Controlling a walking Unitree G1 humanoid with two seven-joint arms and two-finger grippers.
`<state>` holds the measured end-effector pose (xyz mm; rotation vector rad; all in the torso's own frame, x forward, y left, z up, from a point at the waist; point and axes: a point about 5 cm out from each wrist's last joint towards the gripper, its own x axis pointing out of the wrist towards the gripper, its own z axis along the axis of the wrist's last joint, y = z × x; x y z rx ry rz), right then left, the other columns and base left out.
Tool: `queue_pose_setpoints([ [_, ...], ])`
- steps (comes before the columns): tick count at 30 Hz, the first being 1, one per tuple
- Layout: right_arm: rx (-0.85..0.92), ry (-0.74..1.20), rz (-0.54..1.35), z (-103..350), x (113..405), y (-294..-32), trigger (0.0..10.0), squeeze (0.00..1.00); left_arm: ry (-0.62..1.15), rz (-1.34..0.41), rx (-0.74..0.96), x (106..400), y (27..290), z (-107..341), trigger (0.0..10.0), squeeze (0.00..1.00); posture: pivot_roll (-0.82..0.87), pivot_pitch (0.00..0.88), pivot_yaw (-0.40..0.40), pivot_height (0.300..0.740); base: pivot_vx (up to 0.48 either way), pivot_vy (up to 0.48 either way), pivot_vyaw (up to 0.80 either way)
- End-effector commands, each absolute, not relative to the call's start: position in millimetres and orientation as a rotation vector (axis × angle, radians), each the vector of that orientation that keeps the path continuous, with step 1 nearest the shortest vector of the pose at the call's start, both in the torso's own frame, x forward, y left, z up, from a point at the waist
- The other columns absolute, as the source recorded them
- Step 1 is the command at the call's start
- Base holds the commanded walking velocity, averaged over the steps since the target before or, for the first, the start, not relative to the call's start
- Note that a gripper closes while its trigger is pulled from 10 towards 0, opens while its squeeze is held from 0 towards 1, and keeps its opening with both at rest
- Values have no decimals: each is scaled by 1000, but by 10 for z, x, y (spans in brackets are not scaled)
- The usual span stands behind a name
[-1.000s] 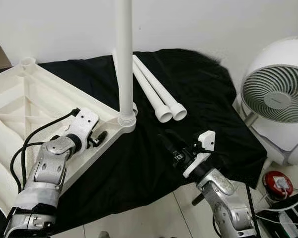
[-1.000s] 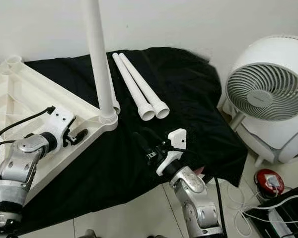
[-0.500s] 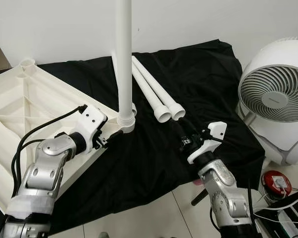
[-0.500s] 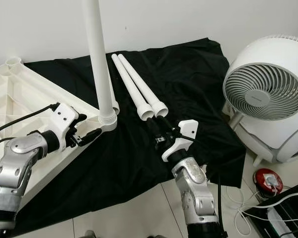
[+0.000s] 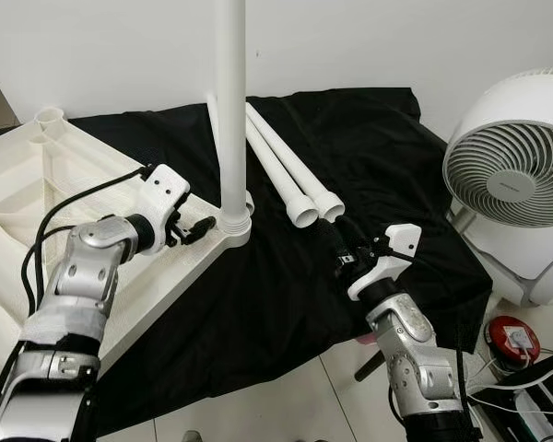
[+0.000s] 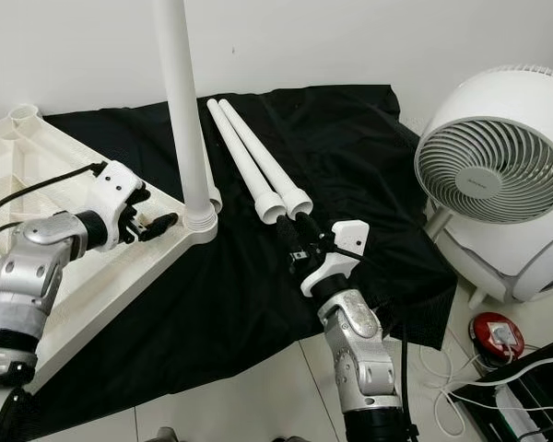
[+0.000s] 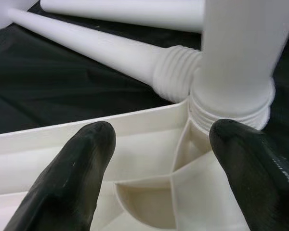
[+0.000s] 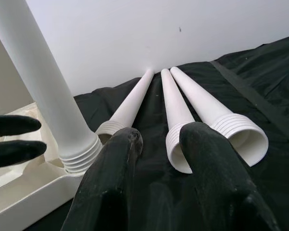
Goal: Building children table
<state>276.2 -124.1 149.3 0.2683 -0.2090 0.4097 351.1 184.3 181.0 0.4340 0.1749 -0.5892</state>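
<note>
Left eye view: upside-down tabletop (image 5: 46, 198) on black cloth (image 5: 369, 147), one leg (image 5: 230, 101) upright in its corner socket. Left gripper (image 5: 195, 230) just beside that socket, over the tabletop rim, fingers (image 7: 72, 178) apart, holding nothing. Right gripper (image 5: 336, 250) low over the cloth, fingers (image 8: 111, 178) slightly apart, tips just short of the open ends of two loose legs (image 5: 300, 180) lying ahead of it. Fan (image 5: 516, 175) well off to its right.
</note>
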Motion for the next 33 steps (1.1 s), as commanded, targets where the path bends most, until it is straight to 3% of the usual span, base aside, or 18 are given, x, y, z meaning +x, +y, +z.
queue_pose_setpoints([
  [1,266,-215,417,1490,2737,-1218,10000,0,114,-285,461,3616,1969,1850,10000,0,16,47,-23,740,0,0,0],
  [21,324,-219,466,1525,2546,-1057,10000,0,39,-132,525,3994,1851,2038,10000,0,-51,77,-14,740,0,0,0],
  [33,328,-207,462,1564,2483,-1045,10000,0,-2,-127,536,4086,1846,2187,10000,0,-74,168,-26,740,0,0,0],
])
